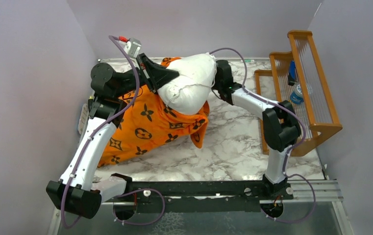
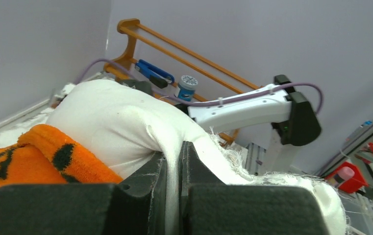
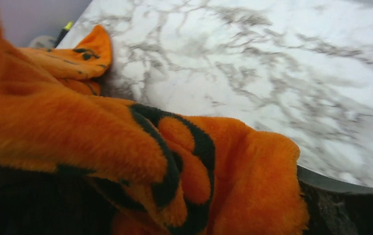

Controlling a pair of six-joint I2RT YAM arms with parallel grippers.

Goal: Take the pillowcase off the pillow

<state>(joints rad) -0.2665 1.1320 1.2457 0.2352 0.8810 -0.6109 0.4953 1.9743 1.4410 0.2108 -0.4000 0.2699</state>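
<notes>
Jaws of the left gripper [image 2: 173,161] pinch the pillow [image 1: 190,81] over the pillowcase [image 1: 147,125]; the right gripper's [image 1: 221,78] are open.

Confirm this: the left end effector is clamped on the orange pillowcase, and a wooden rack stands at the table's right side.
One error: the left wrist view shows the left end effector shut on fabric of the white pillow, not the orange pillowcase. The wooden rack claim holds.
</notes>
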